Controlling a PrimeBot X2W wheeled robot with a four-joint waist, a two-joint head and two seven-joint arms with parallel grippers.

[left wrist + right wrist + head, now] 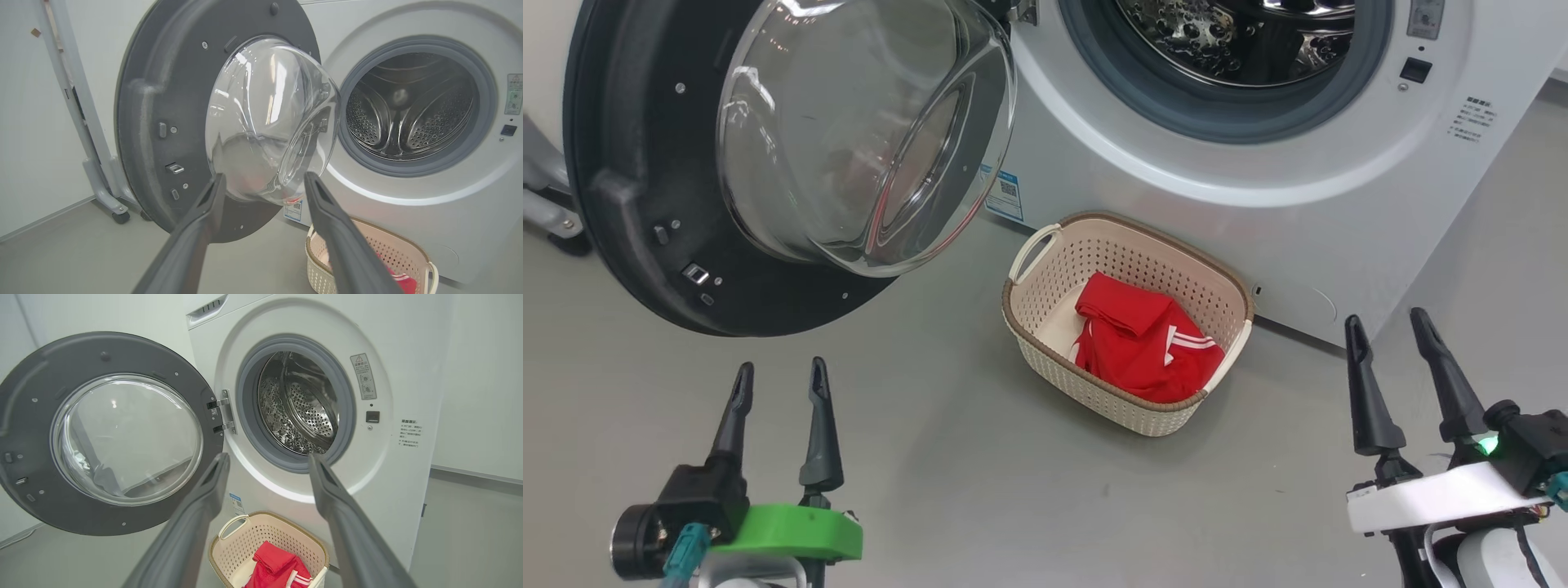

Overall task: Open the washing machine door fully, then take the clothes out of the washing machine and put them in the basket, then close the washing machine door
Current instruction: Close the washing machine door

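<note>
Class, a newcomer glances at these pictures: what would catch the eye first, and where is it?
The red clothes stand out, lying in the cream basket on the floor before the washing machine. Next comes the big black-rimmed door, swung open at the left, beside the shiny steel drum.

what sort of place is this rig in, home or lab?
Likely a test room staged as a laundry corner: white front-loading washing machine with its door open, cream basket of red clothes on a grey floor, plain white walls.
</note>
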